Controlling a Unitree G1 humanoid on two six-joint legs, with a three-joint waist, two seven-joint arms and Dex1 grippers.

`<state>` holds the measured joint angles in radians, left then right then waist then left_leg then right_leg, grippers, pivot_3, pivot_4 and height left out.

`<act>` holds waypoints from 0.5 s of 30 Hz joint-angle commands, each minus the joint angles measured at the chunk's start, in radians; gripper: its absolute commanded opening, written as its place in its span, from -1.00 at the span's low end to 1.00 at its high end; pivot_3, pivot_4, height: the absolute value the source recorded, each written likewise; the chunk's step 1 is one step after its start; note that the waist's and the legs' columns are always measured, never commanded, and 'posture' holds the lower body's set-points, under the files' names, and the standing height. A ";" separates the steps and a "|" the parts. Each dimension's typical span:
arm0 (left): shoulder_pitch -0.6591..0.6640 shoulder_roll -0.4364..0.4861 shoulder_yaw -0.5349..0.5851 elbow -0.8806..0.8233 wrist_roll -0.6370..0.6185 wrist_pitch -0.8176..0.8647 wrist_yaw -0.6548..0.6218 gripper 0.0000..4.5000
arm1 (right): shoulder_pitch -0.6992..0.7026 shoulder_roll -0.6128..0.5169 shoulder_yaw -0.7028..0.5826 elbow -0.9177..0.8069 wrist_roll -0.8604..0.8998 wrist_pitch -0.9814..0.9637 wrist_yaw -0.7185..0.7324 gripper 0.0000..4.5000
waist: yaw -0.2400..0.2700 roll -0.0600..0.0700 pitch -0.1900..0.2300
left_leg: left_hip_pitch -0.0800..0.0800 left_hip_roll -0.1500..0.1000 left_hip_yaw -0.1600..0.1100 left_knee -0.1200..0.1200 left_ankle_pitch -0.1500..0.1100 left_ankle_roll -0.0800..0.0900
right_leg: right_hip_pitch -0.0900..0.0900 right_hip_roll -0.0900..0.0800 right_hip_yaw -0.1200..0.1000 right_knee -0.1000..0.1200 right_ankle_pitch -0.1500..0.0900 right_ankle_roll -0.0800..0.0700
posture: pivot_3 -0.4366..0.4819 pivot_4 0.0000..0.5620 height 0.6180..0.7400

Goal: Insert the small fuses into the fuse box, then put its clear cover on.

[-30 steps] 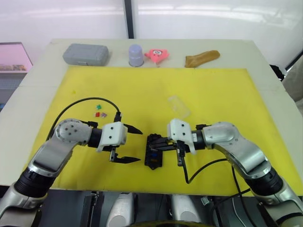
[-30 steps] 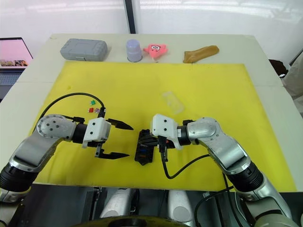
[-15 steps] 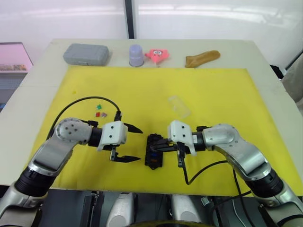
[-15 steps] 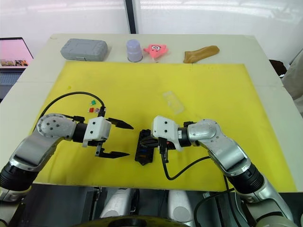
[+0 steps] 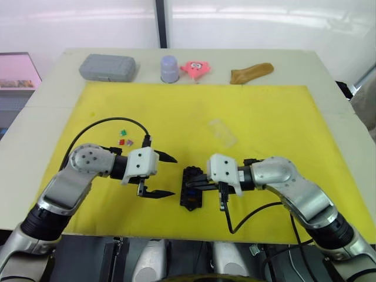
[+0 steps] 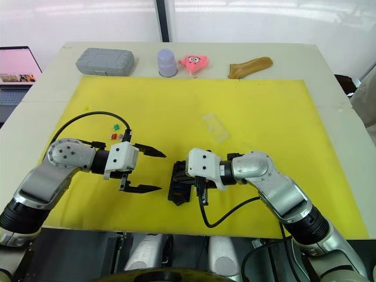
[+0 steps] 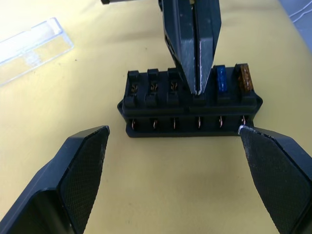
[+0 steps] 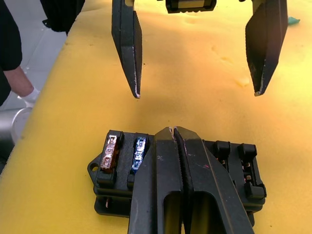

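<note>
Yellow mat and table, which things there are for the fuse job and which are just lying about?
For the job: fuse box, loose fuses, clear cover.
Lying about: grey case, lilac cup, pink toy, tan cloth.

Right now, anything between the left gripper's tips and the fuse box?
Nothing. In the left wrist view the stretch from the open left gripper to the fuse box is bare yellow mat. The right gripper presses on the box's top.
</note>
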<state>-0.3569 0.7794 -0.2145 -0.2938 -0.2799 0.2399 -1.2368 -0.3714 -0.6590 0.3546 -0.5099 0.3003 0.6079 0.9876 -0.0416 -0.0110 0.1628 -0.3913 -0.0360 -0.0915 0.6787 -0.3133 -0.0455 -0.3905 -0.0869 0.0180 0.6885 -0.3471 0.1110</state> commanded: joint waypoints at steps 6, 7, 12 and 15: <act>-0.016 -0.007 0.005 -0.004 0.004 -0.029 -0.004 1.00 | -0.051 0.032 -0.109 -0.044 0.128 0.105 -0.035 -0.98 | -0.001 0.000 0.000 | 0.000 0.000 0.000 0.000 0.000 0.000 | 0.000 0.000 0.000 0.000 0.000 0.000 | -0.05 -0.47 1.00; -0.016 -0.008 0.005 -0.004 0.005 -0.029 -0.004 1.00 | -0.051 0.030 -0.108 -0.041 0.127 0.106 -0.035 -0.98 | 0.000 0.000 0.000 | 0.000 0.000 0.000 0.000 0.000 0.000 | 0.000 0.000 0.000 0.000 0.000 0.000 | -0.05 -0.47 1.00; -0.014 -0.010 0.003 -0.007 0.006 -0.027 -0.002 1.00 | -0.027 0.025 -0.079 -0.038 0.115 0.087 -0.038 -0.98 | 0.000 0.000 0.000 | 0.000 0.000 0.000 0.000 0.000 0.000 | 0.000 0.000 0.000 0.000 0.000 0.000 | -0.05 -0.47 1.00; -0.019 -0.011 0.004 -0.007 0.004 -0.022 -0.002 1.00 | -0.021 0.026 -0.062 -0.040 0.105 0.080 -0.043 -0.98 | 0.000 0.000 0.000 | 0.000 0.000 0.000 0.000 0.000 0.000 | 0.000 0.000 0.000 0.000 0.000 0.000 | -0.05 -0.47 1.00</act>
<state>-0.3614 0.7726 -0.2152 -0.2835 -0.2711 0.2270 -1.2373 -0.3911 -0.6345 0.2936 -0.5161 0.4063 0.7089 0.9483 -0.0419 -0.0110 0.1628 -0.3913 -0.0360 -0.0916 0.6788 -0.3135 -0.0451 -0.3908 -0.0869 0.0180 0.6886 -0.3471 0.1110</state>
